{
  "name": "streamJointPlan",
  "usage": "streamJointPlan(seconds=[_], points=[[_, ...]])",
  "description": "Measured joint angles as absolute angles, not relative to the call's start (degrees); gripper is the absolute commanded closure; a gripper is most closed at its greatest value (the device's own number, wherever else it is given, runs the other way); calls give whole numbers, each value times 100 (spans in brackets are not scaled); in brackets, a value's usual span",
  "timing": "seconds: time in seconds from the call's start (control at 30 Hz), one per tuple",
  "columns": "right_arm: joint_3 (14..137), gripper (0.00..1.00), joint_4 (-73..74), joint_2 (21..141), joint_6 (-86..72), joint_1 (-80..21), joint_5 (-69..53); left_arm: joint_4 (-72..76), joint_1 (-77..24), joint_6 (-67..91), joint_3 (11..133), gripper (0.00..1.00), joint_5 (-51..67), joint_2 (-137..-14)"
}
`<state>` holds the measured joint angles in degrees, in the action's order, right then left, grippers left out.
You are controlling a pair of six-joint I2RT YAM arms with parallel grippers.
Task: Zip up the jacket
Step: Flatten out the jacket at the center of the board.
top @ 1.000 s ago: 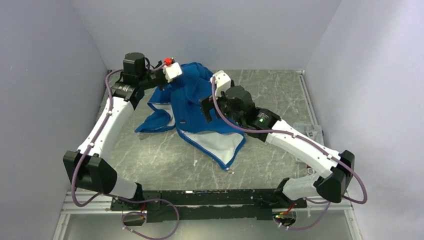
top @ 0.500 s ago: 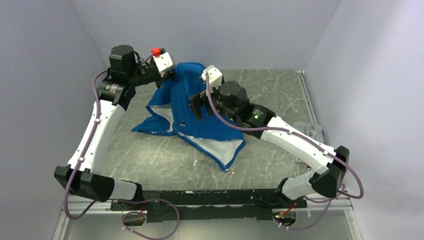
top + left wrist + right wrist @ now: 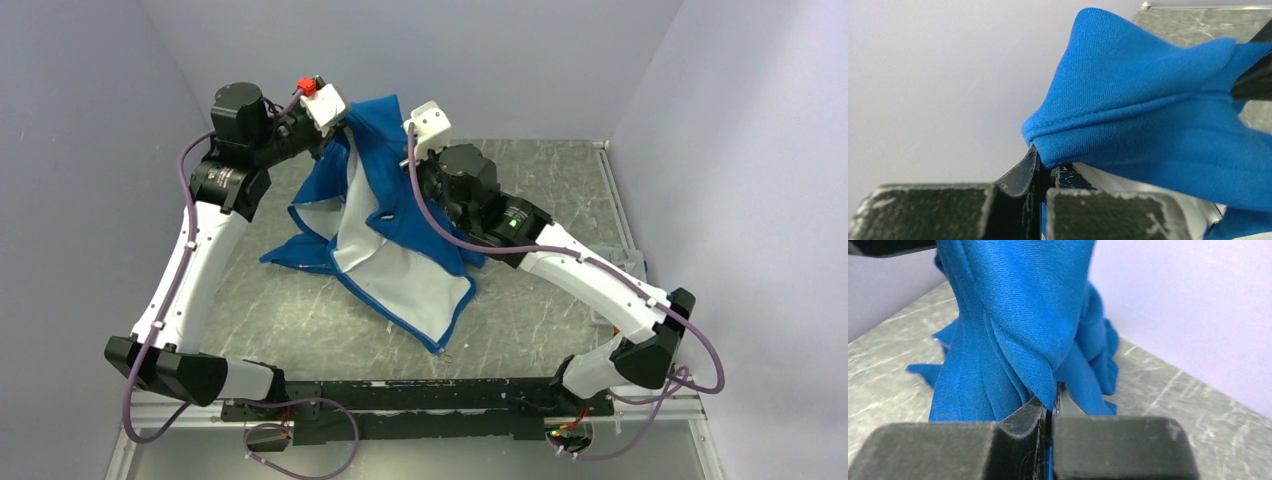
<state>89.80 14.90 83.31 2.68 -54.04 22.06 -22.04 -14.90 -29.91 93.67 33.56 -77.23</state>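
Observation:
The bright-blue jacket (image 3: 385, 195) hangs bunched between my two grippers, raised at its top edge, while its lower part trails on the table. Its pale lining (image 3: 400, 270) faces the camera. My left gripper (image 3: 343, 120) is shut on a hemmed fold of the jacket (image 3: 1148, 100), and blue cloth shows in the slit between its jaws (image 3: 1045, 167). My right gripper (image 3: 410, 140) is shut on a hanging fold of the jacket (image 3: 1018, 315), pinched at the fingertips (image 3: 1050, 407). I cannot make out the zipper line.
The grey marbled table (image 3: 560, 180) is boxed in by pale walls on three sides. A small grey fixture (image 3: 620, 265) sits at the right edge. The black base rail (image 3: 420, 395) runs along the near edge.
My right gripper has gone from open to shut on the jacket. Both arms have risen, pulling the cloth up off the table, and the pale lining now hangs in view.

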Motion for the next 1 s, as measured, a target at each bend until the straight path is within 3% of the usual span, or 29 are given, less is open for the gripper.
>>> streamJointPlan(seconds=[0.33,0.63,0.77,0.83,0.97,1.0], points=[[9091,100,1247,7815,976,-5376,3264,-1914,-1885,-3162,9813,100,3039,-7861],[10849,100,1682,7789,1616,-5334,3610,-1415,-2696,-3870,10886,100,2563,-8305],[11061,100,1754,7708,1699,-5339,3612,-1310,-2941,-4051,11185,99,2421,-8379],[11063,100,1837,7651,1710,-5341,3623,-1321,-3024,-4125,11209,88,2364,-8383],[11061,100,2075,7603,1710,-5334,3833,-1404,-3133,-4246,11146,43,2147,-8364],[11061,100,2117,7590,1708,-5323,3918,-1396,-3131,-4257,11089,37,2069,-8331]])
